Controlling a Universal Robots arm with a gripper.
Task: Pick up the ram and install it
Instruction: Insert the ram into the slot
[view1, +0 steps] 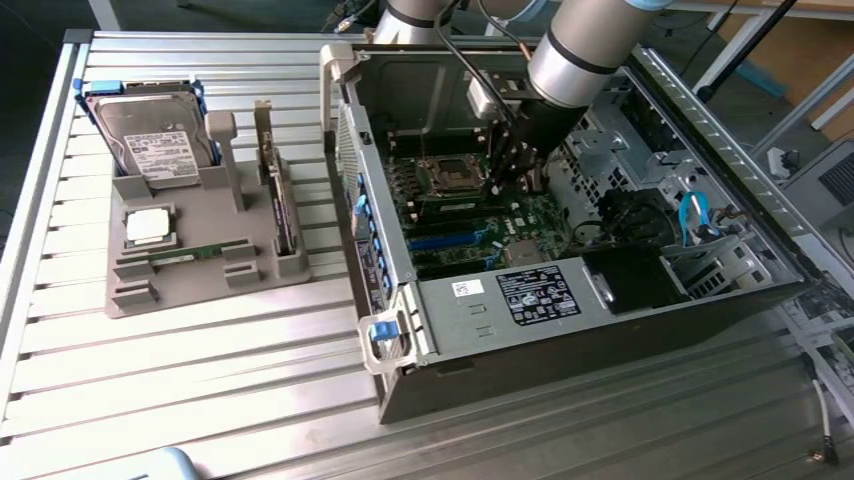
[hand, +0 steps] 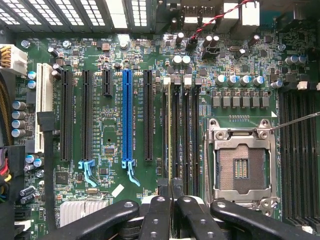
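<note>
Pincer (hand: 168, 188) of the single arm, black fingers clenched on the ram (hand: 168, 125). The ram shows edge-on as a thin pale strip lying along a memory slot just beside the empty processor socket (hand: 241, 167). Whether the stick is fully seated cannot be told. Further from the socket, past the memory slots, a blue expansion slot (hand: 127, 120) stands among black ones. In the exterior view the pincer (view1: 502, 185) reaches down into the open computer case (view1: 534, 350), its tips just beside the socket (view1: 451, 177). Well apart from the socket, outside the case toward the exterior view's left, a grey holder (view1: 200, 275) carries a spare memory stick (view1: 187, 255), a silver processor chip (view1: 147, 225), a hard drive (view1: 154, 140) and an upright dark expansion card (view1: 278, 205).
</note>
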